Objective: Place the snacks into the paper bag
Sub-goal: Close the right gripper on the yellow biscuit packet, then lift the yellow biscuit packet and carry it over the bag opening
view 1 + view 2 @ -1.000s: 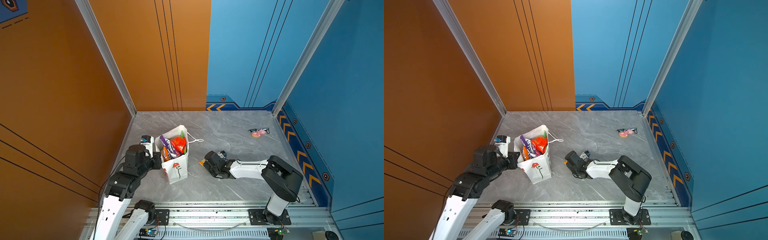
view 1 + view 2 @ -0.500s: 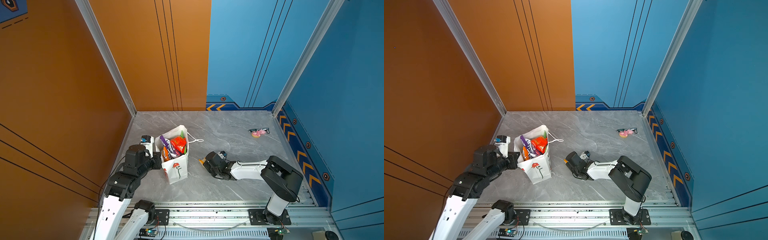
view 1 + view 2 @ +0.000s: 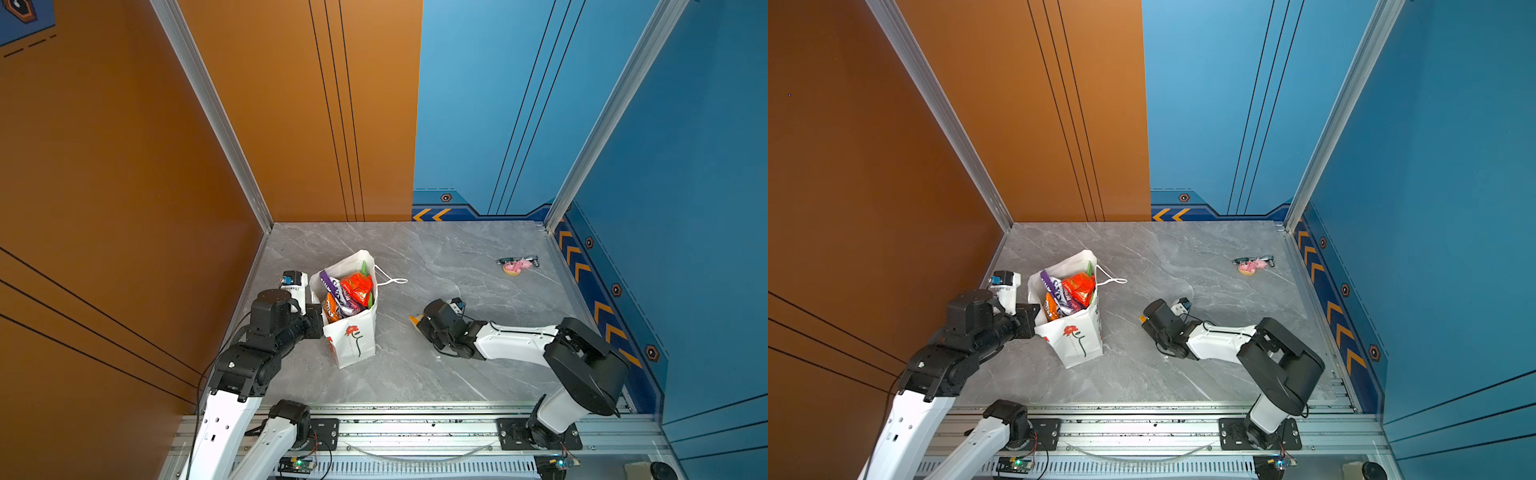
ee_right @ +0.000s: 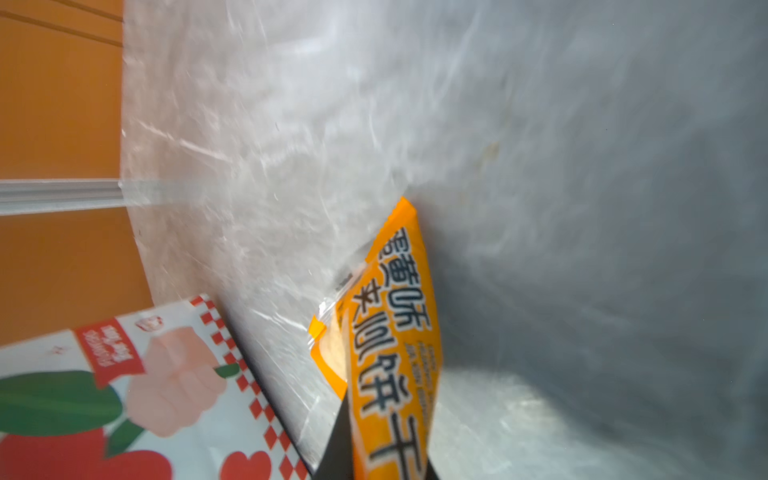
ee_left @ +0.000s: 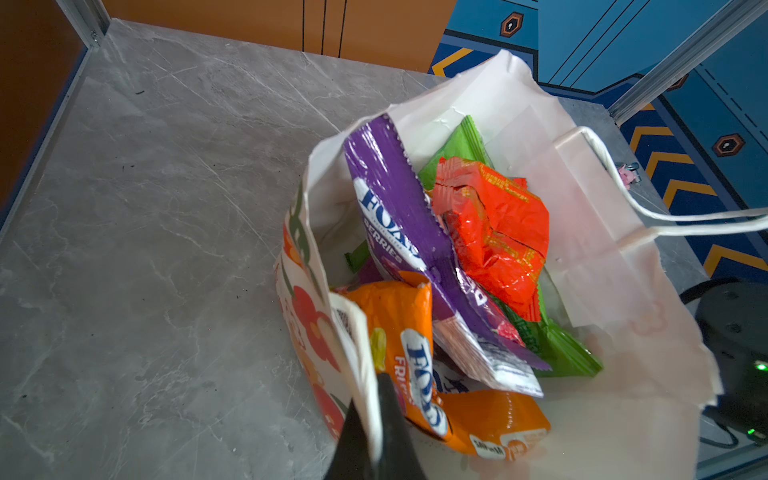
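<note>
The white paper bag (image 3: 354, 341) (image 3: 1079, 337) stands upright at the left, with a red flower on its front. Purple (image 5: 395, 199), red-orange (image 5: 494, 224), orange (image 5: 399, 324) and green (image 5: 461, 141) snacks stick out of its open top. My left gripper (image 5: 376, 399) (image 3: 316, 320) is shut on the bag's near rim. My right gripper (image 4: 386, 449) (image 3: 419, 322) is low over the floor to the right of the bag, shut on a small orange-yellow packet (image 4: 395, 332) (image 3: 413, 320). The bag's printed side (image 4: 124, 395) shows in the right wrist view.
A small pink toy figurine (image 3: 515, 266) (image 3: 1252, 266) lies at the far right near the blue wall. A white cord handle (image 3: 390, 279) hangs over the bag's right side. The orange wall is close behind my left arm. A metal rail (image 3: 415, 428) runs along the front.
My right gripper's jaws have closed on the small orange-yellow packet, staying almost in place. The left arm and the bag have not moved.
</note>
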{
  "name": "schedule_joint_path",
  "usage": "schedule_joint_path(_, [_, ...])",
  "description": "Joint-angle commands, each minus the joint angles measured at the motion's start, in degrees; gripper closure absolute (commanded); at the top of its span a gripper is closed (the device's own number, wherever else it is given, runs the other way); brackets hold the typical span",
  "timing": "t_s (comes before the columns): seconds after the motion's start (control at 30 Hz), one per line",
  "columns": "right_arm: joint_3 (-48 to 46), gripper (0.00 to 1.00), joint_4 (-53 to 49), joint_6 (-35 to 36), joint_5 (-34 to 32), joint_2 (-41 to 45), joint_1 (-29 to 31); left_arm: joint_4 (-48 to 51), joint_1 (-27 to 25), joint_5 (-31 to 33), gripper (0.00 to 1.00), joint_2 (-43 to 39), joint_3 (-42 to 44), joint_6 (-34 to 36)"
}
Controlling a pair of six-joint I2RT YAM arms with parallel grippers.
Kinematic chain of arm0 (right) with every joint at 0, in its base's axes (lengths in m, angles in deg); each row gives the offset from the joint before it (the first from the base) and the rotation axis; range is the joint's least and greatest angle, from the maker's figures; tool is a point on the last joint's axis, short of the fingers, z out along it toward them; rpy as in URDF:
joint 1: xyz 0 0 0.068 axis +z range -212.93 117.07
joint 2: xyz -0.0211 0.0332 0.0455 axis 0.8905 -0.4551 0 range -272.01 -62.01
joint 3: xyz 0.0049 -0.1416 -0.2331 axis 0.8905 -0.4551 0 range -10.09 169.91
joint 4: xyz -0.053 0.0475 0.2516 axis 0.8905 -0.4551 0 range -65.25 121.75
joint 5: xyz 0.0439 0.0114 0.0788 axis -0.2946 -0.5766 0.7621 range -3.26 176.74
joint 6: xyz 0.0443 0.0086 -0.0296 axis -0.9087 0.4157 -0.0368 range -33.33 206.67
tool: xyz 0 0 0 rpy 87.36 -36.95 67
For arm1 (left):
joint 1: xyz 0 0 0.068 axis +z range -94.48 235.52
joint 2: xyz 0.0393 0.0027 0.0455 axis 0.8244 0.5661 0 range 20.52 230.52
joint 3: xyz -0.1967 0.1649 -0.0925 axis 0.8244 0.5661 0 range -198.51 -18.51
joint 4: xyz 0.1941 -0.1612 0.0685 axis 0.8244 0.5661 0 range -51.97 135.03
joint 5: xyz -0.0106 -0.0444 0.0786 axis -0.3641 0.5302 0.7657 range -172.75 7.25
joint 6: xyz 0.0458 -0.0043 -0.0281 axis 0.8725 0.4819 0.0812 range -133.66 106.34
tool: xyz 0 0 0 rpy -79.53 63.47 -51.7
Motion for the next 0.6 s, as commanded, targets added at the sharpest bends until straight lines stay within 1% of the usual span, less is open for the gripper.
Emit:
schedule_joint_path(0.0, [4.3,1.0,-10.9,10.7,-0.6,5.9,-2.2,-7.4,0.2,1.8,1.0,-1.6,-0.8,1.3])
schedule_joint_path(0.13, [12.3,1.0,-23.4,21.0,-4.8,11.7,-3.7,-7.4,0.3,1.8,1.0,-1.7,-0.9,1.3])
schedule_joint_path(0.27, [19.4,1.0,-28.9,28.2,-7.1,16.2,-3.8,-7.4,0.2,1.7,1.0,-1.6,-0.8,1.3])
schedule_joint_path(0.33, [23.3,1.0,-30.7,30.9,-7.5,17.0,-3.2,-7.5,0.2,1.6,1.0,-1.6,-0.8,1.3])
schedule_joint_path(0.47, [33.3,1.0,-35.8,36.9,-10.0,16.1,0.6,-7.6,0.2,1.6,1.0,-1.6,-0.8,1.3])
schedule_joint_path(0.57, [40.1,1.0,-38.4,41.9,-12.8,14.3,5.0,-7.6,0.3,1.7,1.0,-1.6,-0.8,1.3])
